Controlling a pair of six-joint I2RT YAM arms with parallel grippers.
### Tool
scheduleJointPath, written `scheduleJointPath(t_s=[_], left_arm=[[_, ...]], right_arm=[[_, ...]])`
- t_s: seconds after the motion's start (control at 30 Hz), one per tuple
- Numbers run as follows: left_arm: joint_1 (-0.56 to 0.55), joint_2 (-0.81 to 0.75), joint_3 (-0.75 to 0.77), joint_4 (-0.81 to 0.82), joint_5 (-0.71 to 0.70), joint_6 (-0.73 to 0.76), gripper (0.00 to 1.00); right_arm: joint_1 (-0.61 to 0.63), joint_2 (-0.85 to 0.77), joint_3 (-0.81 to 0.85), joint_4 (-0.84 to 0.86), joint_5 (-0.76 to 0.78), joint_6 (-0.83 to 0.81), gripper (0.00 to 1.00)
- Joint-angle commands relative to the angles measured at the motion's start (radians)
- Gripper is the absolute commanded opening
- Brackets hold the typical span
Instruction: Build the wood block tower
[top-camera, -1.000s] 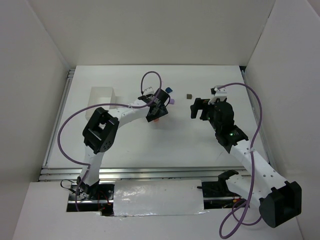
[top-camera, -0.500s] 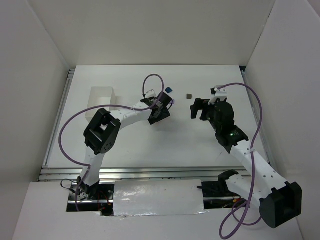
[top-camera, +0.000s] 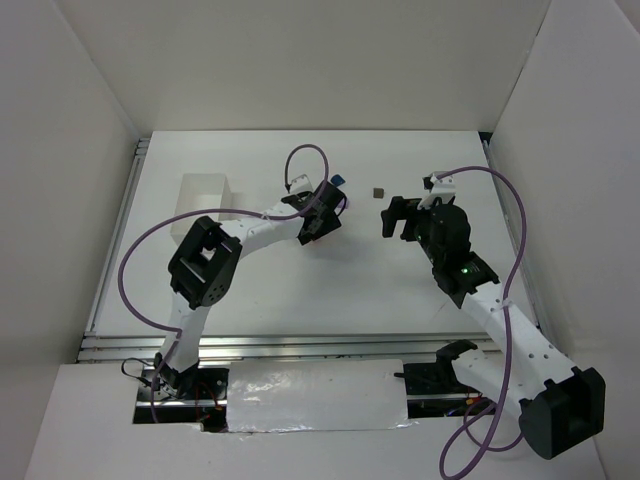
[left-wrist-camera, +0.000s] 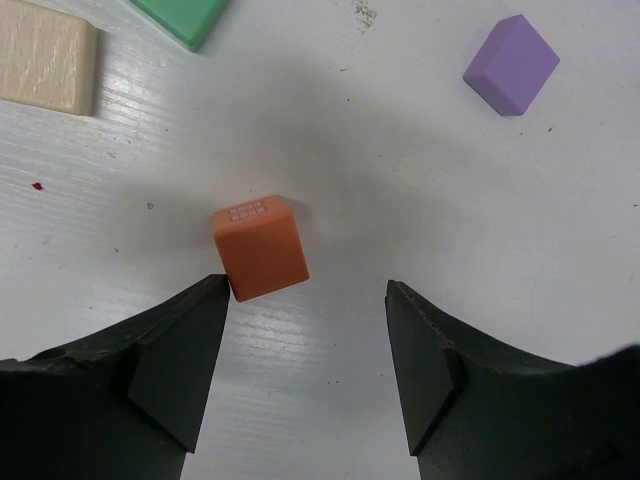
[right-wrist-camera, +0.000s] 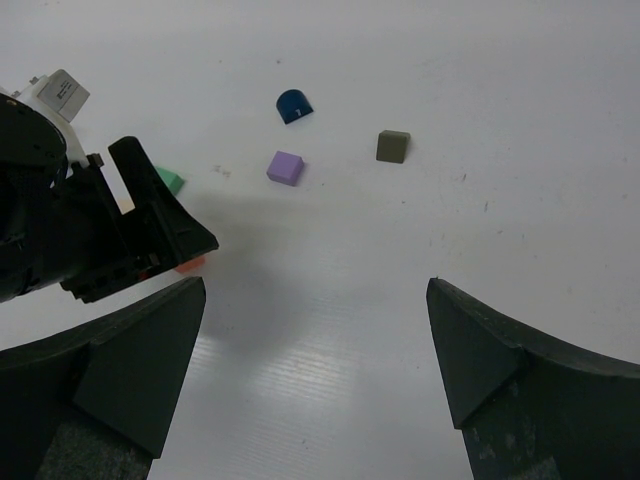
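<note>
The cubes lie apart on the white table, none stacked. An orange-red cube (left-wrist-camera: 260, 247) sits just ahead of my left gripper (left-wrist-camera: 308, 290), which is open, with the cube close to its left fingertip. A purple cube (left-wrist-camera: 510, 64), a green block (left-wrist-camera: 180, 15) and a pale wood block (left-wrist-camera: 45, 68) lie beyond it. In the right wrist view I see the dark blue cube (right-wrist-camera: 294, 105), the purple cube (right-wrist-camera: 285, 167) and the olive-grey cube (right-wrist-camera: 393, 146). My right gripper (right-wrist-camera: 316, 290) is open and empty, hovering to their right.
A larger white box (top-camera: 205, 195) stands at the back left. In the top view the left gripper (top-camera: 319, 224) and right gripper (top-camera: 397, 220) face each other, with the olive-grey cube (top-camera: 378, 191) and dark blue cube (top-camera: 339, 180) behind them. White walls enclose the table.
My left gripper has shifted slightly right and over the orange cube, which now barely shows in the top view. The right arm has barely moved.
</note>
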Motion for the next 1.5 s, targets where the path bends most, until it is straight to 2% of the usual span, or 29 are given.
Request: scheduleJointPath(t_s=[0.0, 0.57, 1.03, 1.3, 1.4, 1.47], left_arm=[[-0.004, 0.018, 0.04, 0.023, -0.013, -0.03, 0.77], [-0.037, 0.025, 0.045, 0.043, -0.013, -0.058, 0.78], [-0.037, 0.064, 0.097, 0.052, -0.078, -0.026, 0.78], [-0.038, -0.083, -0.029, 0.13, -0.01, 0.085, 0.79], [-0.037, -0.169, -0.104, 0.162, 0.017, 0.158, 0.85], [-0.037, -0.231, -0.13, 0.178, 0.034, 0.232, 0.98]], right_arm=[[-0.006, -0.015, -0.003, 0.001, 0.002, -0.011, 1.0], [-0.003, -0.029, -0.012, 0.007, 0.009, -0.014, 1.0], [-0.006, -0.026, -0.007, -0.002, 0.011, -0.014, 1.0], [-0.006, -0.046, -0.021, 0.019, -0.009, -0.022, 1.0], [-0.004, -0.052, -0.023, 0.024, -0.018, -0.026, 1.0], [-0.006, -0.049, -0.021, 0.024, -0.017, -0.028, 1.0]])
